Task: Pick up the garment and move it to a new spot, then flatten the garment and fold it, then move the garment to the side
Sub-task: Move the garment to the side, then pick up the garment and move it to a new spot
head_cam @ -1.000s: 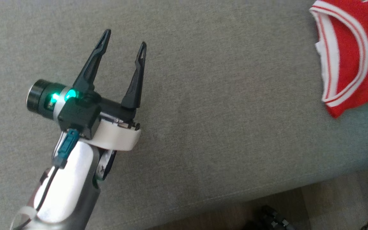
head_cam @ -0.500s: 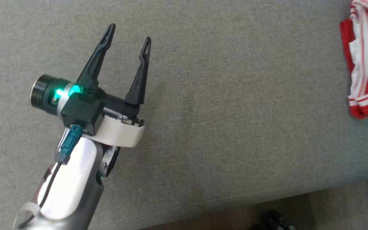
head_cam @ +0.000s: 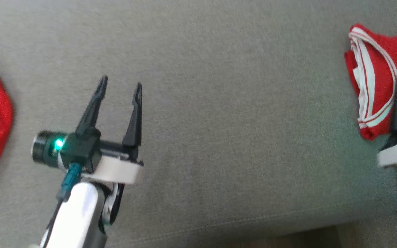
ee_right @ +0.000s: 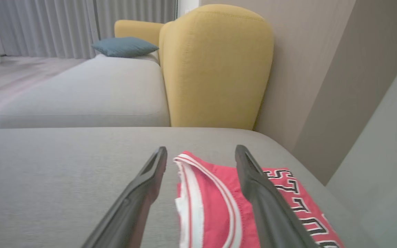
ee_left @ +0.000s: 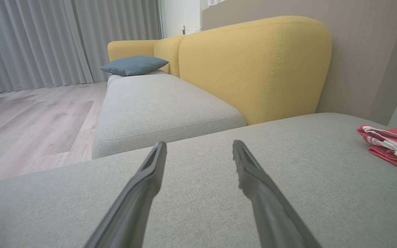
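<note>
Garment (head_cam: pixel 377 82) runs left-to-right; striped trim (head_cam: pixel 366 79) faces left.

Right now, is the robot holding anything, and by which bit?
Nothing is held. The left gripper and right gripper are both open; the folded red jersey with white trim lies loose on the grey fabric cushion.
</note>
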